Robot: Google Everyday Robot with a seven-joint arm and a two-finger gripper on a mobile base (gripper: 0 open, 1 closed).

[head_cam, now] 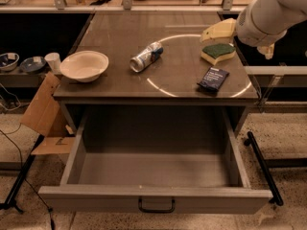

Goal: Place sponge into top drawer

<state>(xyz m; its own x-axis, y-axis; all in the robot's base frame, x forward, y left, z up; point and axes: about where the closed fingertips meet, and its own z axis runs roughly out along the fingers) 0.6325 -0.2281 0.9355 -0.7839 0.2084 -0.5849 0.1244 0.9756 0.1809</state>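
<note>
One high front camera looks down over top drawer (153, 199) and table (124, 32), tool (229, 34) upper right.

No legible text, end effector (218, 31) near sponge (218, 52)

Sponge (218, 53), yellow, dark green top up, flat on tabletop (120, 37) right rear, gripper (225, 32) just above it, top drawer (96, 198) grey, pulled open, dark handle (156, 206) at centre.

The bench (120, 87) carries a white bowl (84, 65) at its left edge, a metal can (146, 56) lying on its side near centre, and a dark blue packet (213, 78) near the right front. Cardboard (43, 110) leans against the bench's left side. The claw (220, 31) hangs over the right rear.
</note>
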